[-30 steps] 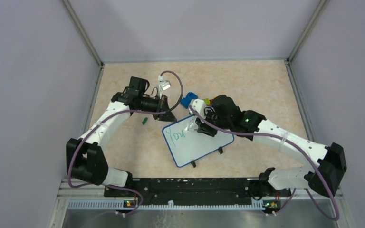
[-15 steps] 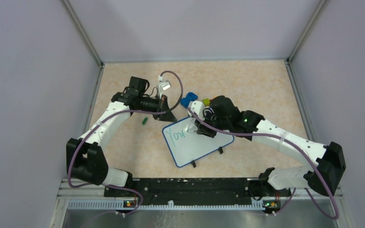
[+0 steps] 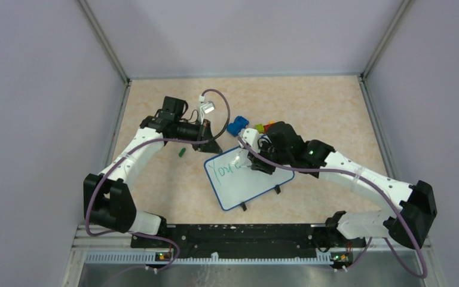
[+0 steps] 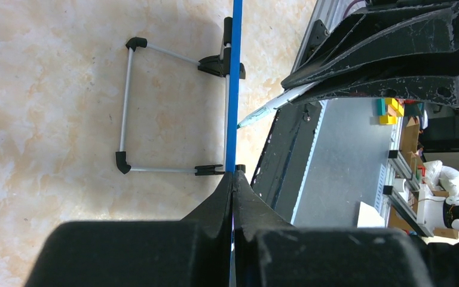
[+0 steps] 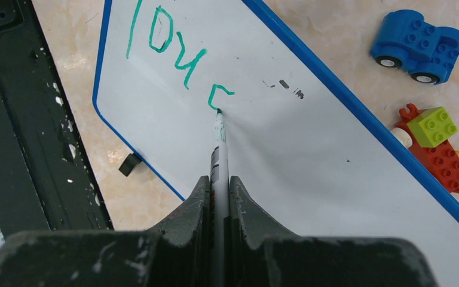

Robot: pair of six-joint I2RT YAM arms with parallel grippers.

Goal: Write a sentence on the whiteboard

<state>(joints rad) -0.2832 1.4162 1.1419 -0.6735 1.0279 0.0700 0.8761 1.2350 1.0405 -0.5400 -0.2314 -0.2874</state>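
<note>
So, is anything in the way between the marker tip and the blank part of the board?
Nothing visible. The right pincer holds the marker, tip on the whiteboard after the green letters; ahead lie only faint dark smudges. The blue toy car sits outside the rim.

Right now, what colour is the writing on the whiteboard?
The writing is green; the right wrist view shows it best.

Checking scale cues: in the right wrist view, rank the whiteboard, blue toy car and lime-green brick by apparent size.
1. whiteboard, by far largest, running out of frame.
2. blue toy car.
3. lime-green brick, clearly smaller than the car.
</note>
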